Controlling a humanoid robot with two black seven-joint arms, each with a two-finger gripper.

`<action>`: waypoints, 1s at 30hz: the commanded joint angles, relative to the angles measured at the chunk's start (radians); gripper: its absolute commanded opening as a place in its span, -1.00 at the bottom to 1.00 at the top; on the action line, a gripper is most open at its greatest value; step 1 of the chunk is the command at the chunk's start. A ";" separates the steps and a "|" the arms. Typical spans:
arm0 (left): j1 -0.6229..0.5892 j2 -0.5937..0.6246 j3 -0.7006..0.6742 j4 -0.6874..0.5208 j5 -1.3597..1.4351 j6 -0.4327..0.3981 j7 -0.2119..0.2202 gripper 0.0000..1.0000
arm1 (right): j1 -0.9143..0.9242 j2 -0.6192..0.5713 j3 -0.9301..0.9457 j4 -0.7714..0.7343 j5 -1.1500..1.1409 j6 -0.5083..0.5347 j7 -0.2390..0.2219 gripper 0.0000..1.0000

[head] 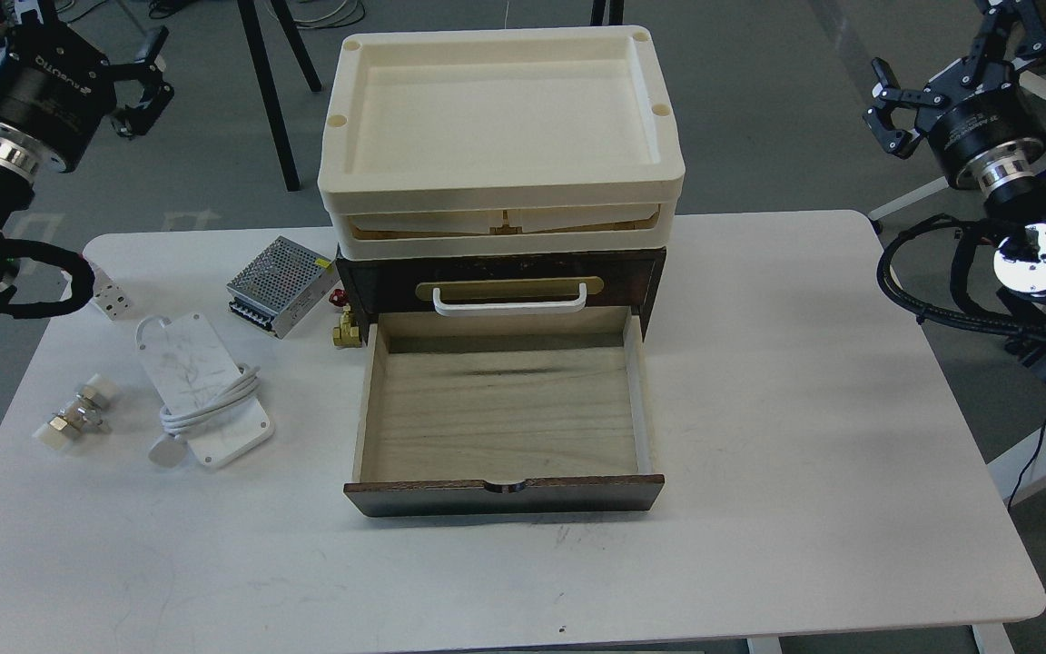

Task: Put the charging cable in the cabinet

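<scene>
A robotics lab or workshop: a plain white rounded-corner desk (759, 436) stands on a grey floor (759, 118) with loose cables, carrying test props such as a silver perforated metal power supply box (280, 285), small brass pipe fittings (347, 331) and stacked cream plastic trays (498, 136)

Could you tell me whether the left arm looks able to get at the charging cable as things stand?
Probably yes: the charging cable lies uncovered on the table's left side, and the left gripper hangs above, nothing between.

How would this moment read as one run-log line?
white charging cable block: on table, untouched | dark brown wooden cabinet: lower drawer open, empty | left gripper, right gripper: raised, open
</scene>
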 commanded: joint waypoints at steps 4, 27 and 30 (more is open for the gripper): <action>0.017 -0.003 0.000 0.009 -0.001 0.000 -0.023 1.00 | -0.002 -0.008 0.023 -0.001 0.000 0.000 0.007 1.00; 0.157 0.440 -0.267 -0.609 0.166 0.000 -0.128 0.96 | -0.085 -0.072 0.109 0.005 0.003 0.000 0.009 1.00; 0.164 0.543 -0.252 -0.813 0.473 0.000 -0.128 0.95 | -0.104 -0.083 0.129 0.008 0.003 0.000 0.009 1.00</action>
